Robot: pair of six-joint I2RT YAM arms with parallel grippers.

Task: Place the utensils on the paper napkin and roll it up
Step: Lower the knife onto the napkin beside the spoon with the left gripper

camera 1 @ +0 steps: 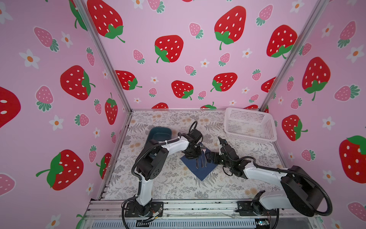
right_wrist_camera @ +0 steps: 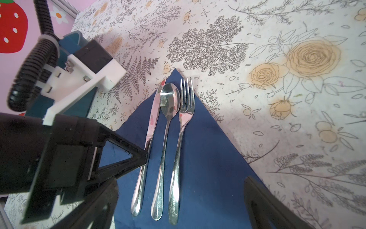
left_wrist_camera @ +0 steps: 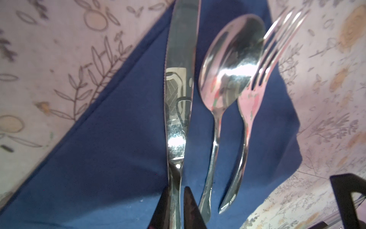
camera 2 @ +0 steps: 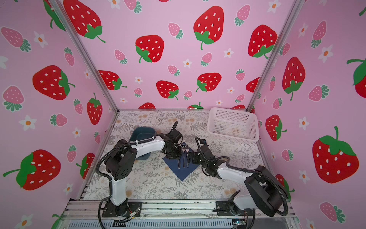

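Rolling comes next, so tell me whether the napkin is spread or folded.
Spread: the paper napkin lies flat as an open diamond, no visible corner turned over, the utensils on it.

You had three utensils point(camera 2: 183, 158) in frame, one of each kind: one knife point(right_wrist_camera: 152, 119), one spoon point(right_wrist_camera: 170, 103), one fork point(right_wrist_camera: 186, 113). There was one navy paper napkin point(right_wrist_camera: 208, 158). Containers came to two: one teal tub point(camera 2: 144, 132), one white mesh basket point(camera 2: 252, 126). Arms came to two as well: one left arm point(camera 1: 174, 146), one right arm point(camera 1: 263, 174).
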